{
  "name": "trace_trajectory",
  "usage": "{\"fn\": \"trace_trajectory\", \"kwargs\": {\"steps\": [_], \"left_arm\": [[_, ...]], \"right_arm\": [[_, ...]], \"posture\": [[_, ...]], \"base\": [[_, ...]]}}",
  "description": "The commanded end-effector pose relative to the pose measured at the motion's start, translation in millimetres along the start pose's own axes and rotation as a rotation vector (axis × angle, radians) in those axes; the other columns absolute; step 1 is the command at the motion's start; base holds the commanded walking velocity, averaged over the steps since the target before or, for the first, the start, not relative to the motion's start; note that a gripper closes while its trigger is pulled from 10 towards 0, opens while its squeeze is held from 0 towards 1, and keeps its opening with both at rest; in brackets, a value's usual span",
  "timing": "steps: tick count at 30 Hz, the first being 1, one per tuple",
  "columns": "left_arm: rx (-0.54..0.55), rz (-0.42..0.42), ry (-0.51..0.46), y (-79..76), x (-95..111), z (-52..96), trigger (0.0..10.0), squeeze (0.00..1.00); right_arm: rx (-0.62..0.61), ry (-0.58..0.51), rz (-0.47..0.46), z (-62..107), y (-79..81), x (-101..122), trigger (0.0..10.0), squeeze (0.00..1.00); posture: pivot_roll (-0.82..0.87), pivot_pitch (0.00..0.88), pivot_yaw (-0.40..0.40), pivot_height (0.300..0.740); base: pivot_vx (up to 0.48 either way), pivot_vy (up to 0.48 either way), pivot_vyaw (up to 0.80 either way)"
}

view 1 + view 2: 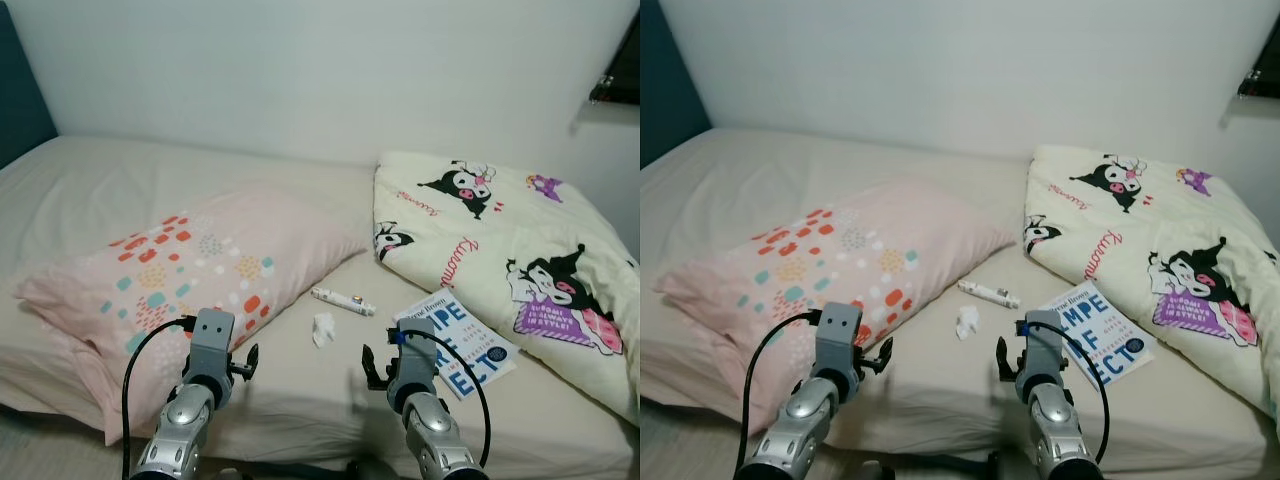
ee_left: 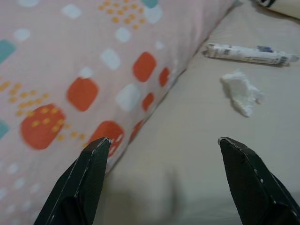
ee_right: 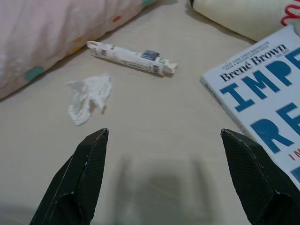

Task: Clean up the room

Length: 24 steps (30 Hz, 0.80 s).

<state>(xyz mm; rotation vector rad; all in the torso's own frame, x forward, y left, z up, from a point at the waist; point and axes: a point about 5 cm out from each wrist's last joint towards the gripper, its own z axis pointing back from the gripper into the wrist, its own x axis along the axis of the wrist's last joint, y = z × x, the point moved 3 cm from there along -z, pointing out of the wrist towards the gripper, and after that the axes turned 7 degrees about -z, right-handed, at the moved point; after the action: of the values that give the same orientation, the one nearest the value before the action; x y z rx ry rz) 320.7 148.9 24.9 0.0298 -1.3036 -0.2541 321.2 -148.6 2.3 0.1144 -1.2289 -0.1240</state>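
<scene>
I see beige-sheeted bed (image 1: 760, 180) against white wall. Pink pillow with orange, teal, white squares (image 1: 840, 270) on my left side. Cream cartoon-print quilt (image 1: 1150, 260) bunched at right. Between them: white printed tube (image 1: 988, 293), crumpled white tissue (image 1: 967, 321) just beside it, nearer me. Blue-lettered white paperback book (image 1: 1102, 335) near quilt edge. Left gripper (image 1: 877, 358) low over pillow edge, right gripper (image 1: 1005, 362) between tissue and book.

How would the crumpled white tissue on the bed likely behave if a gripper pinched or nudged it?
The crumpled tissue looks thin and creased, so probably floppy and very light. Lying loose on the sheet, it would likely slide or flatten rather than roll.
</scene>
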Motion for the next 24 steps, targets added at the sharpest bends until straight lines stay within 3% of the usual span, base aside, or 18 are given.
{"fn": "trace_trajectory", "kwargs": {"steps": [1, 6, 13, 24], "left_arm": [[-0.018, 0.002, 0.016, -4.6, -3.3, 0.4, 10.0, 0.0], [-0.022, 0.001, 0.017, -4.5, -3.8, 0.9, 10.0, 0.0], [-0.027, 0.0, 0.021, -5.5, -5.1, 1.8, 10.0, 0.0], [-0.032, -0.002, 0.026, -5.1, -6.9, 2.6, 10.0, 0.0]], "right_arm": [[-0.009, 0.007, -0.007, 1.1, -1.3, -1.8, 10.0, 0.0], [-0.008, 0.015, -0.014, 1.3, -0.6, -3.4, 10.0, 0.0], [-0.006, 0.023, -0.016, 1.6, -0.3, -4.7, 10.0, 0.0], [-0.002, 0.023, -0.015, 1.7, 0.8, -5.2, 10.0, 0.0]], "posture": [[-0.01, 0.055, -0.078, 0.627], [-0.01, 0.056, -0.079, 0.627], [0.0, 0.058, -0.08, 0.592], [0.0, 0.061, -0.084, 0.592]], "base": [[0.0, 0.0, 0.0], [0.0, 0.0, 0.0], [0.0, 0.0, 0.0], [0.0, 0.0, 0.0]]}}
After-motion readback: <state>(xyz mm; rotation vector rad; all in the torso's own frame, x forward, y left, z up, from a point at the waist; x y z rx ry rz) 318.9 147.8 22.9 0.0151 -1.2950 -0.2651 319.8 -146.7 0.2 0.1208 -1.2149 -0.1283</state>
